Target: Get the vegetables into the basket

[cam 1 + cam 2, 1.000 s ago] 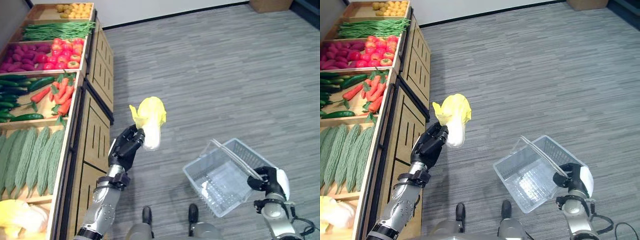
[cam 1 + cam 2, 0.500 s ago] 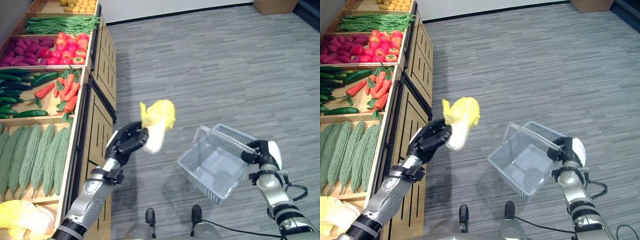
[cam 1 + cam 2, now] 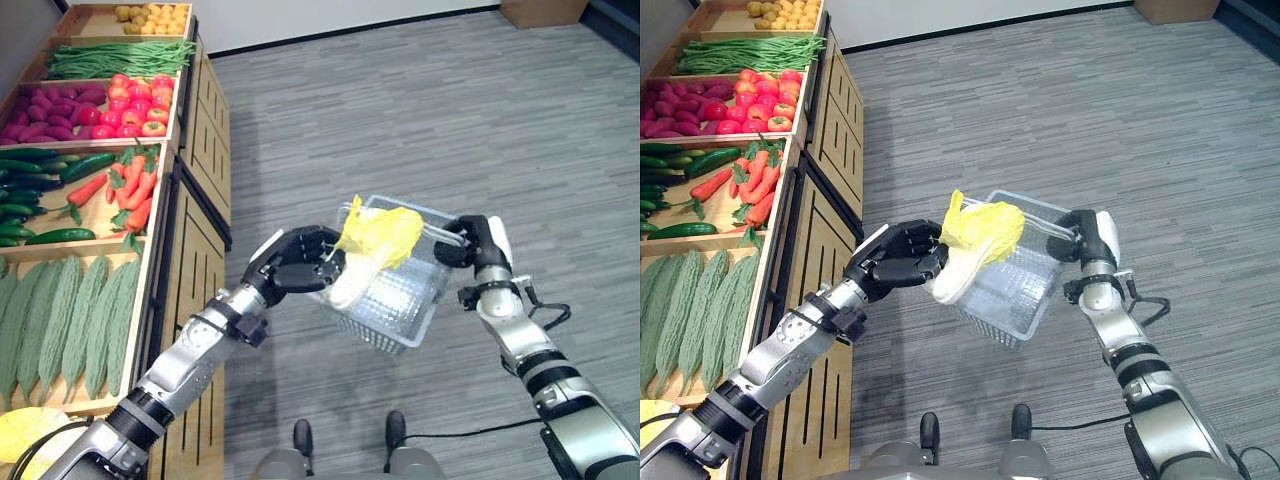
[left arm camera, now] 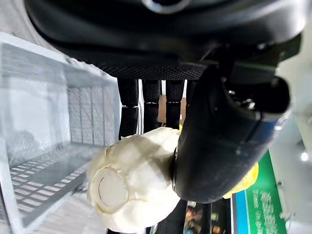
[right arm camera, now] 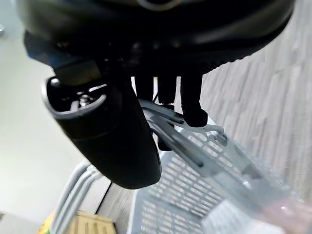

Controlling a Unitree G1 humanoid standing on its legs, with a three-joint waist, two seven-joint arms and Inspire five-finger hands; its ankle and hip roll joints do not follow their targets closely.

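Observation:
My left hand [image 3: 297,271] is shut on a napa cabbage [image 3: 372,246] with a white stem and yellow leaves, lying tilted over the near rim of the clear plastic basket [image 3: 398,302]. In the left wrist view the cabbage's cut stem end [image 4: 130,184] sits between my thumb and fingers, with the basket's wall [image 4: 58,105] beside it. My right hand [image 3: 474,243] is shut on the basket's handles [image 5: 175,139] and holds the basket in the air between both arms.
A wooden produce stand [image 3: 195,190] runs along the left. It holds carrots [image 3: 128,186], cucumbers [image 3: 40,172], bitter gourds [image 3: 62,310], tomatoes [image 3: 128,104], green beans [image 3: 110,58] and another cabbage [image 3: 25,440] at the near end. Grey plank floor [image 3: 450,110] lies open on the right.
My right hand has lifted the basket up and leftward. My left hand has swung the cabbage to the right and tipped it down over the basket's rim.

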